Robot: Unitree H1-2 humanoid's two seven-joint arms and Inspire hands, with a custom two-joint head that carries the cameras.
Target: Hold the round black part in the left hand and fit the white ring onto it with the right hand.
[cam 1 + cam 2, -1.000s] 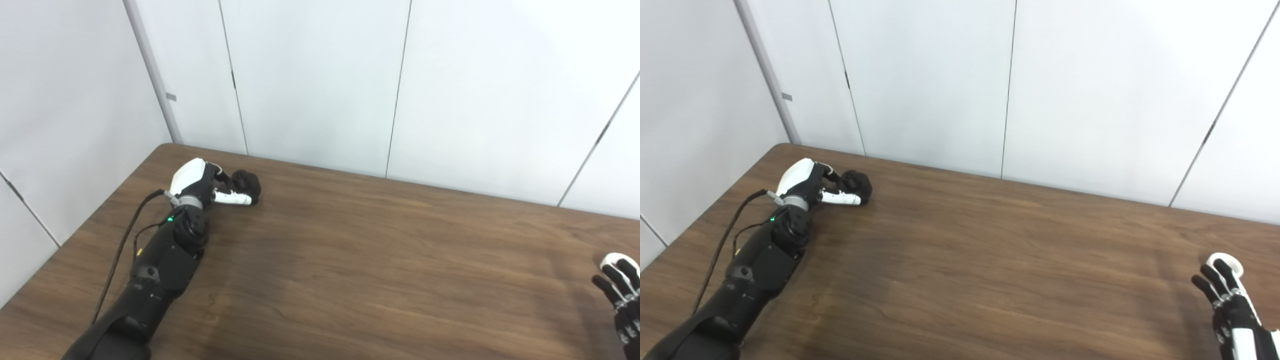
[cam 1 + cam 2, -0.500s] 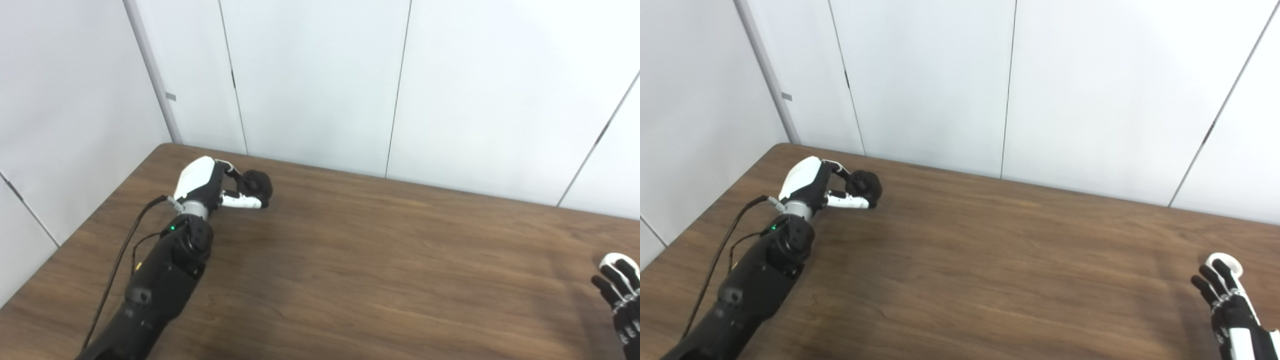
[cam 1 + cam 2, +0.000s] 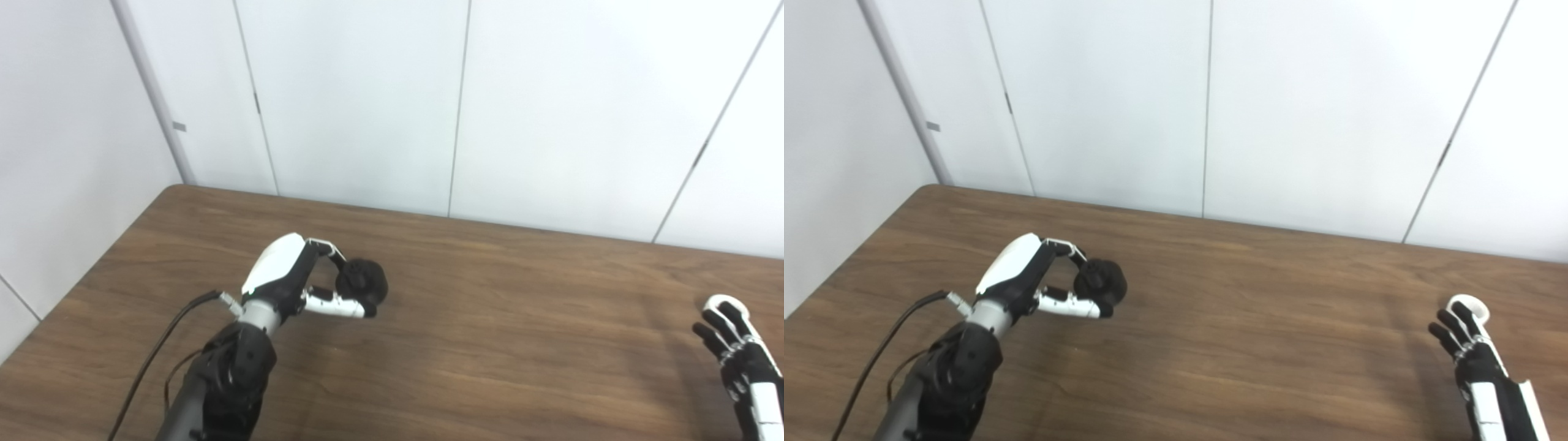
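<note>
My left hand [image 3: 300,285] is shut on the round black part [image 3: 361,286], pinching it between fingers and thumb and holding it above the brown table [image 3: 502,343], left of centre. The white ring [image 3: 1471,304] lies flat on the table at the far right. My right hand [image 3: 1473,355] stands just in front of the ring with its fingers spread and open; its fingertips [image 3: 1456,319] overlap the ring's near edge in both views, and whether they touch it I cannot tell.
White wall panels [image 3: 392,104] stand right behind the table's far edge, and another wall runs along its left side. A black cable [image 3: 159,349] trails from my left wrist.
My left hand has lifted the black part off the far left corner and carried it toward the table's middle. The camera has shifted right. The right hand has hardly moved.
</note>
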